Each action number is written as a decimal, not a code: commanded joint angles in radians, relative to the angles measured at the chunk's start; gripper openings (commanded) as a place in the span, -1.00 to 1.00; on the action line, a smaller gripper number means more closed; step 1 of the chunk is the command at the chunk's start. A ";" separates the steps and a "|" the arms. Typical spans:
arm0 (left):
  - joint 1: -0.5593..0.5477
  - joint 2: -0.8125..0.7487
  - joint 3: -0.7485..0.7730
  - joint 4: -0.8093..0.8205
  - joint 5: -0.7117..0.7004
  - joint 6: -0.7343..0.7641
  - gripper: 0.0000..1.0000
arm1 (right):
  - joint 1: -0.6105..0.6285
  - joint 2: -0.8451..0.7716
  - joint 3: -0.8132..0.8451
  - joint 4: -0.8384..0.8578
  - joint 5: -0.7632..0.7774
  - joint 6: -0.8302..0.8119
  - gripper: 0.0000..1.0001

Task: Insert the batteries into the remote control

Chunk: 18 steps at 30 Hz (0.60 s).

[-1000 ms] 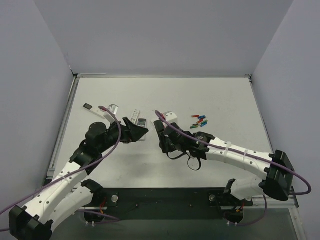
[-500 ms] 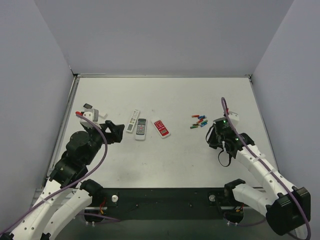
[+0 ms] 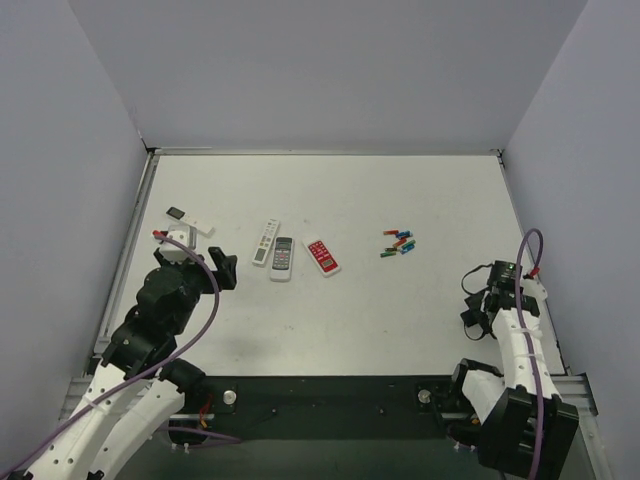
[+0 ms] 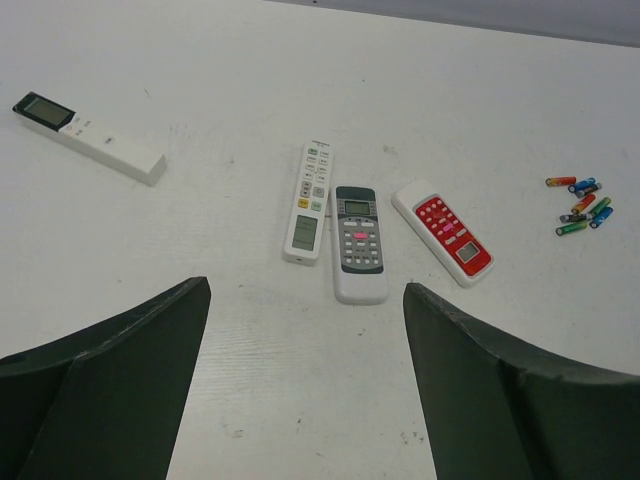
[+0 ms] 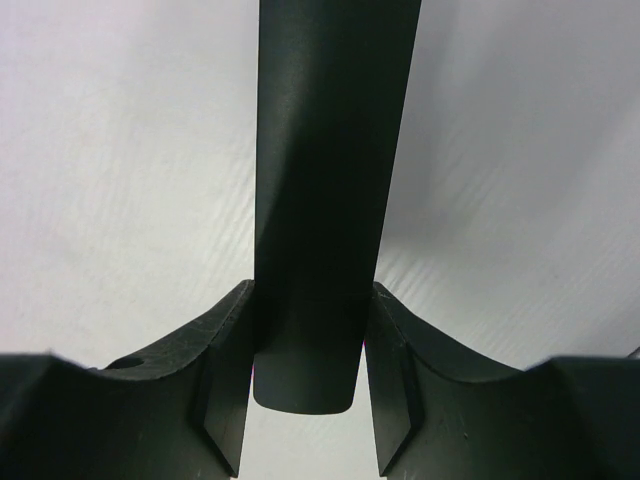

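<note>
Left wrist view showed the left gripper [image 4: 306, 285], jaws wide apart, nearer the remote control [image 4: 311, 203], which lay straight ahead toward the table's [image 4: 300, 60] left edge, long axis pointing away; the right gripper [image 5: 307, 300] clamped a dark strip [image 5: 320, 150].

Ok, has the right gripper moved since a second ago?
Yes. The right gripper has swung from left of the batteries to well right of them, jaws shut on a dark strip.
</note>
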<state>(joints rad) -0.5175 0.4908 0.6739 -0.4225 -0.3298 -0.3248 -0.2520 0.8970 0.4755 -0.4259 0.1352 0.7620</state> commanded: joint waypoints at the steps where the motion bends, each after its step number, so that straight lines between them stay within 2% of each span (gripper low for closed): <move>1: 0.034 -0.018 -0.003 0.024 -0.008 0.026 0.78 | -0.084 0.037 -0.049 0.041 0.006 0.065 -0.98; 2: 0.040 -0.023 -0.007 0.024 -0.003 0.027 0.78 | -0.105 0.045 -0.054 0.058 0.013 0.066 -0.72; 4: 0.054 -0.026 -0.007 0.027 0.006 0.027 0.78 | -0.133 0.074 -0.058 0.068 -0.009 0.062 -0.64; 5: 0.062 -0.026 -0.008 0.027 0.009 0.029 0.78 | -0.141 0.086 -0.057 0.076 -0.041 0.059 -0.44; 7: 0.065 -0.023 -0.010 0.031 0.017 0.027 0.78 | -0.151 0.120 -0.055 0.079 -0.046 0.059 -0.29; 8: 0.066 -0.024 -0.010 0.033 0.020 0.029 0.78 | -0.155 0.126 -0.055 0.082 -0.051 0.060 -0.08; 12: 0.066 -0.015 -0.011 0.025 0.029 0.026 0.78 | -0.156 0.143 -0.049 0.084 -0.055 0.056 0.36; 16: 0.066 0.008 -0.010 0.024 0.048 0.017 0.78 | -0.148 0.091 -0.049 0.082 -0.075 0.028 0.70; 18: 0.066 0.035 -0.008 0.025 0.058 0.009 0.78 | -0.132 0.019 -0.045 0.084 -0.082 0.001 0.98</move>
<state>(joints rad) -0.4564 0.4904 0.6582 -0.4229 -0.3019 -0.3103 -0.3992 1.0065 0.4240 -0.3138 0.0669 0.8032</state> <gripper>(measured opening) 0.887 0.902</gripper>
